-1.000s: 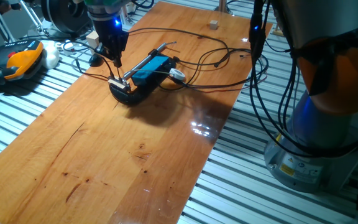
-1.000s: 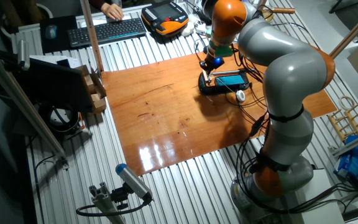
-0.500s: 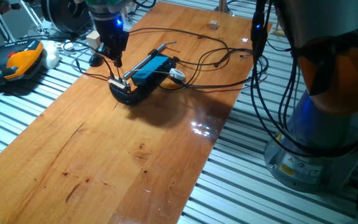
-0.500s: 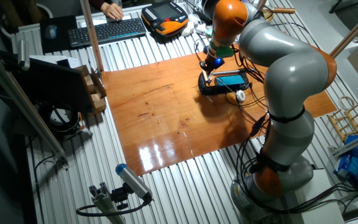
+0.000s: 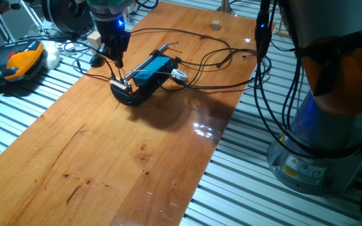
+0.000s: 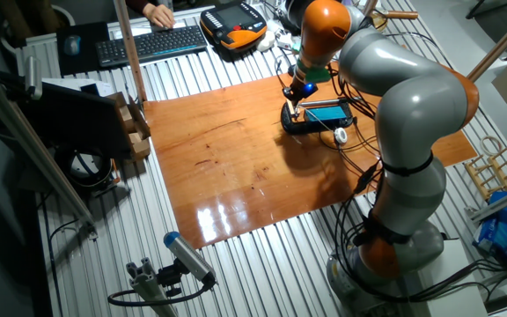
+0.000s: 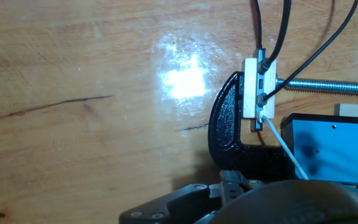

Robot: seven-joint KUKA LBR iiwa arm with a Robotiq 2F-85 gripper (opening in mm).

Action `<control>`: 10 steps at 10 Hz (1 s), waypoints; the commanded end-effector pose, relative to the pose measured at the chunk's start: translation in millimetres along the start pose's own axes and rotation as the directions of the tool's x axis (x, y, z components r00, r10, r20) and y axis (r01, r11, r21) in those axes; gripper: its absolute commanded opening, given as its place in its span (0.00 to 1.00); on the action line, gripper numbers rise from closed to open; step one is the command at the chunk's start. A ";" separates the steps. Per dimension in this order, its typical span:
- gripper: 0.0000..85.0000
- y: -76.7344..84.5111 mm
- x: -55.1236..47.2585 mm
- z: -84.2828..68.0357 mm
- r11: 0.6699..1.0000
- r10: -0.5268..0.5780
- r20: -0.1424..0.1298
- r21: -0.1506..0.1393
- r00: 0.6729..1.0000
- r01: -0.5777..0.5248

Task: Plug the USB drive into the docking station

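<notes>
Blue and flat, the docking station (image 5: 154, 68) lies near the far end of the wooden surface (image 5: 137, 157), sitting in a black curved clamp (image 7: 241, 140) with a long metal screw (image 7: 328, 86). Thin black cables (image 5: 212, 59) loop away from it across the wood. In the hand view only a corner of the blue box (image 7: 334, 149) shows — the rest is cut off at the edge.

The gripper (image 5: 117, 59) hangs just above the end of the clamp. Its jaws are small and dark in both fixed views, and blurry and dark at the bottom of the hand view; they are fully shut, but I cannot tell if they are pinching anything. No USB drive can be made out.

Wood shines with a bright light patch (image 7: 182, 78) and has a few dark scratches. It rests on a ribbed metal table (image 6: 262, 255). Off to the side sit an orange-and-black tool (image 5: 21, 61) and a keyboard (image 6: 152, 42) — a person's hand (image 6: 158, 14) rests on it.
</notes>
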State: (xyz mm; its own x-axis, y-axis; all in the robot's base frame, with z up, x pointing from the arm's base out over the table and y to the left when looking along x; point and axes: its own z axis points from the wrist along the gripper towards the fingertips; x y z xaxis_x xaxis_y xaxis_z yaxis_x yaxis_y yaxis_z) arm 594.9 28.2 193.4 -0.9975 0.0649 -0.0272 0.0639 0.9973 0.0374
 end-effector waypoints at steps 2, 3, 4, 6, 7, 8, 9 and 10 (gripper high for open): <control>0.00 0.6 0.4 -0.4 1.000 0.000 0.000 -0.003 1.000 0.000; 0.00 1.2 0.7 -1.1 1.000 0.001 0.001 -0.001 1.000 -0.001; 0.00 1.7 0.9 -1.8 1.000 0.004 0.003 0.000 1.000 -0.004; 0.00 1.2 1.4 -2.0 1.000 0.004 0.001 -0.001 1.000 -0.004; 0.00 1.1 1.6 -2.1 1.000 0.004 0.001 -0.001 1.000 -0.004; 0.00 1.2 1.9 -1.7 1.000 0.004 0.000 -0.001 1.000 -0.004; 0.00 1.7 2.5 -1.1 1.000 0.006 0.000 -0.001 1.000 -0.006; 0.00 2.0 2.8 -0.8 1.000 0.008 0.000 -0.001 1.000 -0.008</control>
State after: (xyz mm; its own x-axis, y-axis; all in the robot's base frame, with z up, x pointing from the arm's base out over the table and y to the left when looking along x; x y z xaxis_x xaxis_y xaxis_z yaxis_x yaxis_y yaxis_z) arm 592.2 30.5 194.2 -0.9970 0.0723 -0.0268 0.0712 0.9967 0.0389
